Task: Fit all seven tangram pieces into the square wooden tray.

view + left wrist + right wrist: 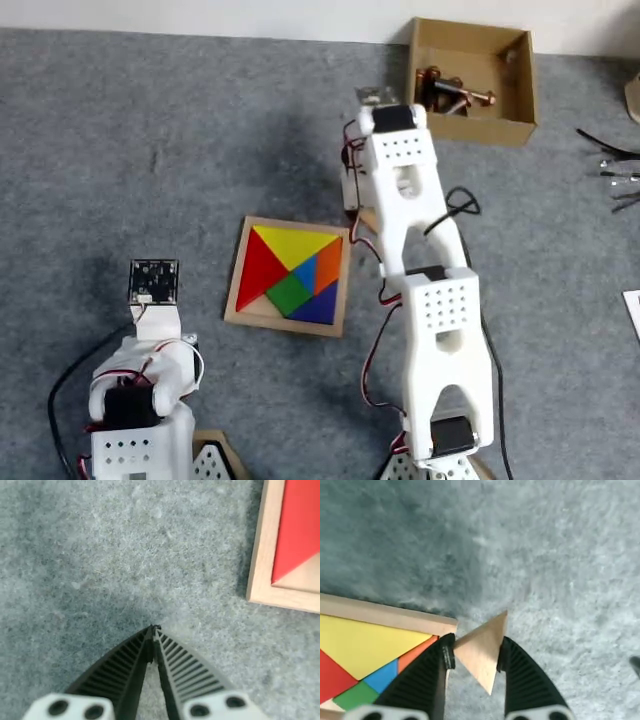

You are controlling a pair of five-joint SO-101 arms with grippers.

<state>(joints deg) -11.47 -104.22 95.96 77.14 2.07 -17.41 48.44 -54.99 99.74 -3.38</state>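
Grey carpet [150,130]; right gripper [476,646] grips wooden triangle [481,652]

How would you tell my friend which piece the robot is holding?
Find the square wooden tray on the grey carpet. Just off its corner, the right gripper pinches a triangle. It looks plain wood, unlike the coloured pieces in the tray.

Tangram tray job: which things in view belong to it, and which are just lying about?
Job: wooden tray; coloured pieces in it; plain wooden triangle held in the right gripper, beside the tray's corner.
Lying about: cardboard box; metal parts inside it; cables on the carpet.
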